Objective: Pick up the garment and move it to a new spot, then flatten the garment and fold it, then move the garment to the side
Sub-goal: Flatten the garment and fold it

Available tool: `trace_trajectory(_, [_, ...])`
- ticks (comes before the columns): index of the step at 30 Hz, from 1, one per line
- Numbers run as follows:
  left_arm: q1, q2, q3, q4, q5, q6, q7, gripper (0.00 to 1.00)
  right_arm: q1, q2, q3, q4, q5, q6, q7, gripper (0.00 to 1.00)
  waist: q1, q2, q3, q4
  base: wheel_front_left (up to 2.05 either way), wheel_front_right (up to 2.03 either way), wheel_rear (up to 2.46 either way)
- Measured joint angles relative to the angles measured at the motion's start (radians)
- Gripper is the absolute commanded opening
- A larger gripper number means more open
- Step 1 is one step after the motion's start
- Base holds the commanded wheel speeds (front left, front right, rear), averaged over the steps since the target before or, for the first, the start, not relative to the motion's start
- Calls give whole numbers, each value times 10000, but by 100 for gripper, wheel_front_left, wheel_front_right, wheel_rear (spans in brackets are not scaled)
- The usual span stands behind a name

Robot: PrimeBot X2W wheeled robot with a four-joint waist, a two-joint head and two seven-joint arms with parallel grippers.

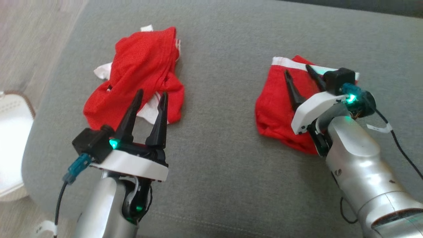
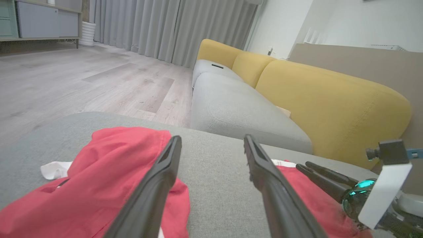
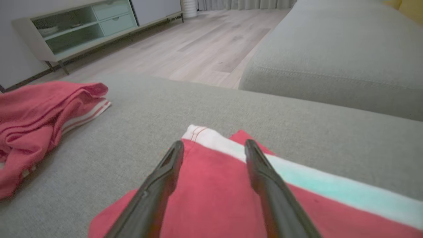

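Observation:
Two red garments with white trim lie on the grey cushion [image 1: 218,138]. A crumpled garment [image 1: 138,72] sits at the left, also seen at crumpled garment [image 2: 99,172] and crumpled garment [image 3: 33,112]. A folded garment [image 1: 277,105] lies at the right, its white band on the far edge. My left gripper [image 1: 152,92] is open, its fingertips over the near edge of the crumpled garment, holding nothing. My right gripper [image 1: 297,69] is open over the folded garment [image 3: 214,191], fingers spread to either side of its red cloth, with nothing clamped between them [image 3: 213,142].
The cushion's left edge drops to a wooden floor [image 1: 33,33], where a white round object [image 1: 10,148] stands. Beyond the cushion are another grey seat [image 3: 330,49], a yellow sofa back [image 2: 330,92] and a low cabinet [image 3: 82,29]. A black cable [image 1: 400,145] hangs by my right wrist.

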Motion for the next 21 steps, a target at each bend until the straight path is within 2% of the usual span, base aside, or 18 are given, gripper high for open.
trace_trajectory(4, [150, 0, 94, -36, 71, 2, 0, 100, 281, -19, -303, -825, 12, 0, -81, 100, 0, 0, -418, -426, 0, 0, 0])
trace_trajectory(10, [520, 4, 291, -100, 265, 2, 0, 100, 1981, -199, -1254, -2876, -291, 0, -82, 100, -1, 0, -926, -1189, 0, 0, 0])
trace_trajectory(21, [827, 6, 510, -6, 554, -12, 0, 100, 4381, 56, -2376, -4853, -1133, 0, -73, 100, -1, 0, -1349, -2100, 0, 0, 0])
